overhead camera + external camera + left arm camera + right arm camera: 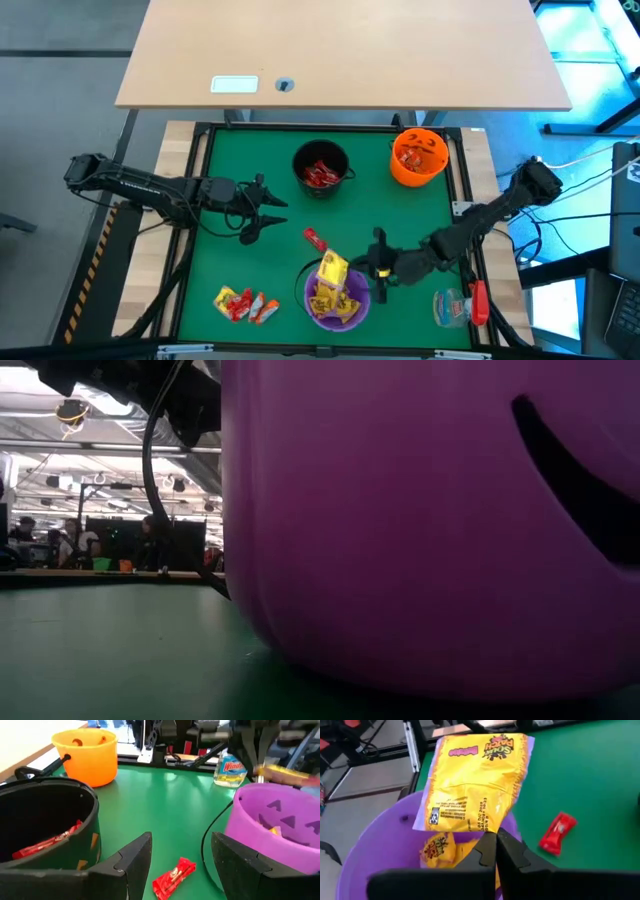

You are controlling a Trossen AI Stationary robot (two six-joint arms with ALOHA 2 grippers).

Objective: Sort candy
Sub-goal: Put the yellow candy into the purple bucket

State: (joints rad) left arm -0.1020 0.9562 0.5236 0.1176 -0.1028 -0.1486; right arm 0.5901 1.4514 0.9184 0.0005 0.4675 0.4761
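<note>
My right gripper [356, 270] is over the purple bowl [337, 300] at the near edge, shut on a yellow candy packet [475, 780]. More yellow packets [440, 849] lie inside that bowl. My left gripper [268, 220] hovers open left of centre; in its wrist view the fingers [137, 852] point toward a red candy [174, 877] lying on the green mat. A black bowl [322, 168] holds red candies, and an orange bowl [418, 157] holds orange ones. A small pile of mixed candy [245, 303] rests on the mat near the left front. My right gripper pinches the yellow packet by one corner, between its two fingertips [485, 845]. The fingers slant down from the table's right side. The packet is lifted clear and sticks out flat above the purple bowl's opening [380, 845].
A clear spray bottle with a red part [460, 305] lies right of the purple bowl. The purple bowl [430, 520] fills most of the low view. A wooden table [340, 50] stands beyond the mat's far edge. Bare green mat [400, 215] lies between the bowls.
</note>
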